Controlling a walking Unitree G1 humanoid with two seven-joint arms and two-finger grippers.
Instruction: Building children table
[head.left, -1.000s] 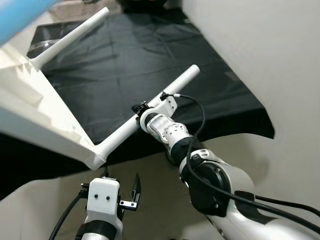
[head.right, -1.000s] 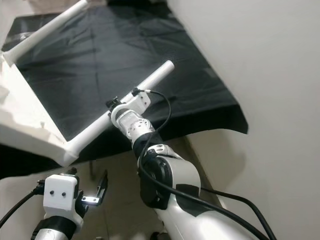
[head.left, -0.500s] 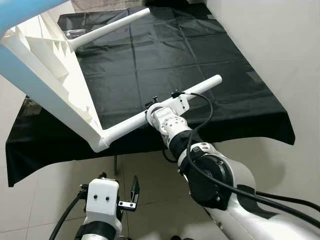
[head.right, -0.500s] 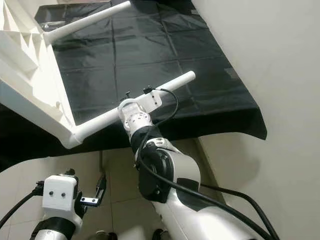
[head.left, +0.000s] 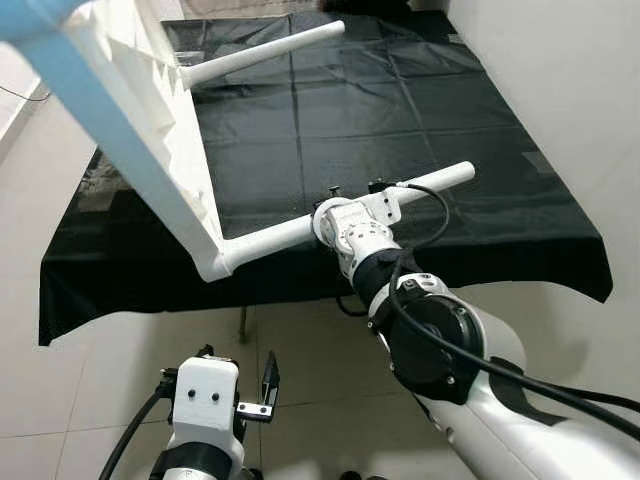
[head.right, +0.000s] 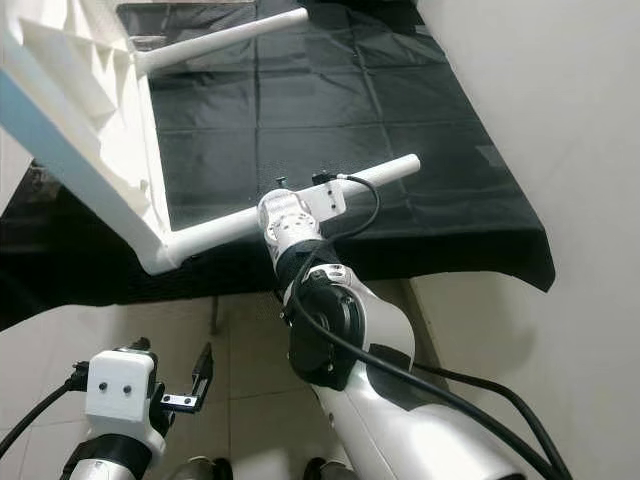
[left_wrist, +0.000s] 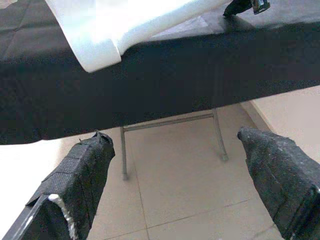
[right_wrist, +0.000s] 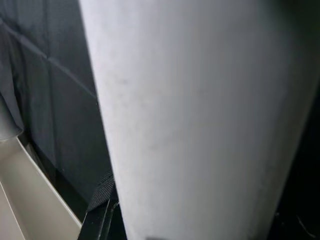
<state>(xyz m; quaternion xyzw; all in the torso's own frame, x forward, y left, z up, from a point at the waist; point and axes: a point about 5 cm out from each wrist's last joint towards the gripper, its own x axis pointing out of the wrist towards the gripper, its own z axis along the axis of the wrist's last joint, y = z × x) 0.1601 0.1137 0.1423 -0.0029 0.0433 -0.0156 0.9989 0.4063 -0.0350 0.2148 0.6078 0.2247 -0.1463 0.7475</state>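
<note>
The black-draped table (head.left: 420, 110) spreads across the room in front of the robot, its cloth hanging over the edge above a metal leg frame (left_wrist: 170, 131) on the tiled floor. That covered surface looks like the workbench for this build.

Above its near left side the children's tabletop (head.left: 140, 120) is tipped up steeply, white ribbed underside facing the black cloth, blue rim toward us. Two white legs stick out from it: the far leg (head.left: 262, 55) reaches across the back of the cloth, and the near leg (head.left: 262, 235) runs out from the bottom corner over the front edge. Tilted like this, the underside and leg sockets stay reachable, which I judge is the point of the pose.

The right gripper (head.left: 345, 212) sits midway along that near leg, fingers closed around it, so the right arm seems to be carrying or steering the whole piece by the leg. Its wrist camera is pressed right up to the white tube (right_wrist: 200, 120), which fits a tight hold.

The left gripper (head.left: 262, 388) hangs in front of the near table edge, about level with the table top, well apart from the work, its padded fingers (left_wrist: 82, 175) spread wide with nothing between them. It looks idle for now.
</note>
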